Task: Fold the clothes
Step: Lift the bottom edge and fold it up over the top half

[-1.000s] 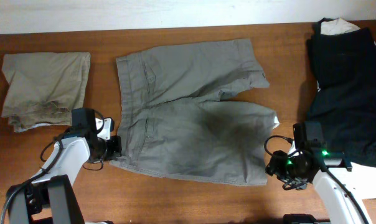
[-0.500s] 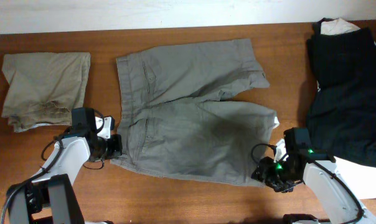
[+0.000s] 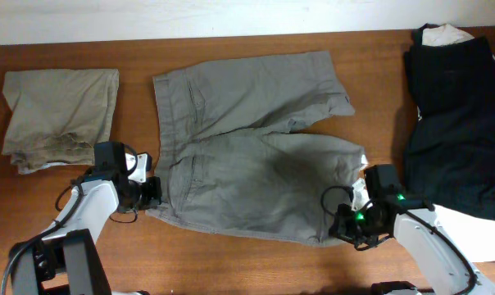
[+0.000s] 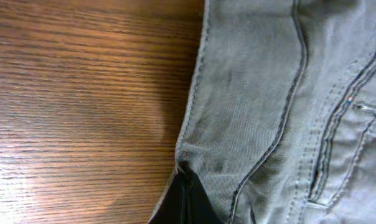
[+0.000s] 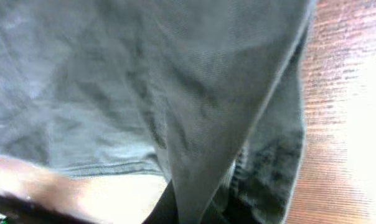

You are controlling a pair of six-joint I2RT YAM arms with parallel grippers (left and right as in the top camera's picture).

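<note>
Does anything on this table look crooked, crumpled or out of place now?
Nothing is spilled or damaged. On the grey shorts, the near leg's hem is crumpled and folded over. The folded khaki shorts look rumpled along their lower edge.

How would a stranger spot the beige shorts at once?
Look at the left end of the wooden table. Beside the grey shorts spread in the middle lie the beige shorts. They alone are tan and folded; the black pile sits at right.
</note>
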